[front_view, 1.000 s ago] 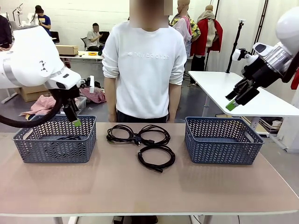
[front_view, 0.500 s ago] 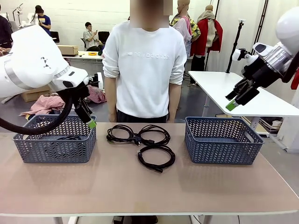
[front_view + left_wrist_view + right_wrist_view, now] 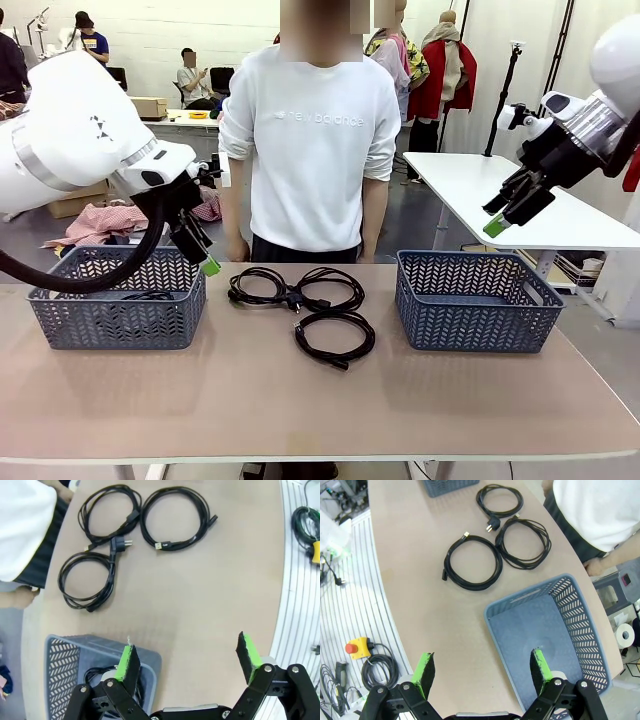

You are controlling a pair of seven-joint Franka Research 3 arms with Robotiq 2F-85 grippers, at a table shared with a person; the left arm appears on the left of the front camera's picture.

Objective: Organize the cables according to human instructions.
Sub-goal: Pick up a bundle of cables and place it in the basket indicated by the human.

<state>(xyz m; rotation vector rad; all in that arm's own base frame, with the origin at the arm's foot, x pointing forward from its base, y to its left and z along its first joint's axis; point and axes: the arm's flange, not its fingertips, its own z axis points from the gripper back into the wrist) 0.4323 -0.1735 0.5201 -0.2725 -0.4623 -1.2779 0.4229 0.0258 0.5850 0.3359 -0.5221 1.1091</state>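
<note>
Left pincer (image 3: 186, 650), spread and empty, hovers beside the left grey-blue plastic lattice basket (image 3: 110, 325), which holds one black coiled power cord (image 3: 97, 674). Three black cord coils (image 3: 293, 297) lie mid-counter, near the person. Best approach: descend straddling one coil's bundled strands, clear of its neighbours. Right pincer (image 3: 481, 655) hangs spread, high right.

"new balance" across the chest of the white sweatshirt (image 3: 310, 165)

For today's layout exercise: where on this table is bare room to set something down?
Bare: near strip of table, in front of the left basket, the cables and the right basket. Crowded: the far middle, where the cables lie.
</note>
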